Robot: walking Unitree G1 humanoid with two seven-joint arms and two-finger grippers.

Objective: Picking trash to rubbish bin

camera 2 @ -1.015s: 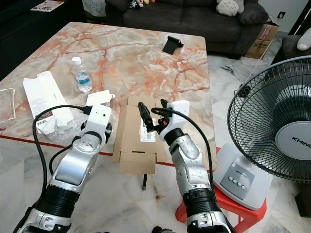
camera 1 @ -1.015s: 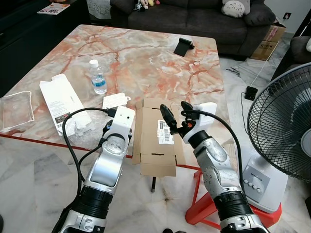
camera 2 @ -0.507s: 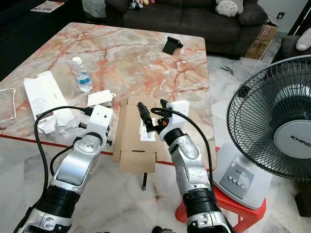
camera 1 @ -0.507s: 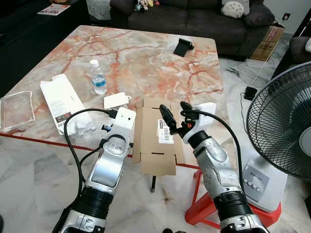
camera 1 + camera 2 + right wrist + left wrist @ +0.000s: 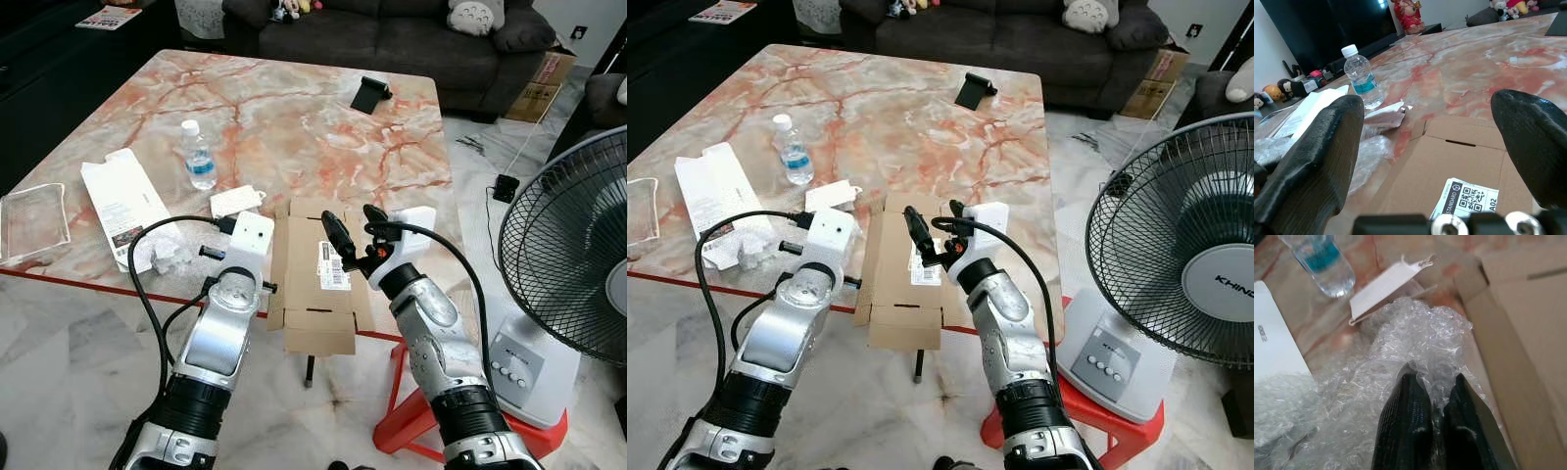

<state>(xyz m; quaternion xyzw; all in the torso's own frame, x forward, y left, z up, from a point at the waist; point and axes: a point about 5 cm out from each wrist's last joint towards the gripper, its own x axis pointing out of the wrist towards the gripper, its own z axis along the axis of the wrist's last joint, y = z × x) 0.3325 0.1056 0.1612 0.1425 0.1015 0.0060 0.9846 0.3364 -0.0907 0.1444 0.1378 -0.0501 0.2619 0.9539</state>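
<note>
Lifting the bubble wrap (image 5: 1415, 338) cleanly looks like the step in hand, and doing it well calls for a straight upward pull, since the wad is loose, springy and likely to drag across the counter (image 5: 294, 108) or snag its trailing sheet on the things beside it. The wrap is a clear, crinkled mass of small blisters, bunched into a peak where it is pinched and spreading out flat and cloudy toward the counter's near edge, beside the left flap of the flattened cardboard box (image 5: 318, 274). The left gripper (image 5: 1432, 404) has its jaws closed narrow on that peak, the two black fingers nearly touching with plastic squeezed between them; the hold takes only a fold, so a slow rise would show whether the whole piece comes along. Just beyond the wrap lie a small white card (image 5: 1388, 289) and a water bottle (image 5: 199, 157) standing upright, and farther to the robot's left a white opened carton (image 5: 122, 201) and a clear plastic tray (image 5: 34, 220). The right gripper (image 5: 353, 235) hovers above the cardboard box with its jaws wide, over the printed label (image 5: 1466, 198), holding nothing. A standing fan (image 5: 568, 264) is off the counter to the right, and a dark sofa (image 5: 392, 34) runs behind.
</note>
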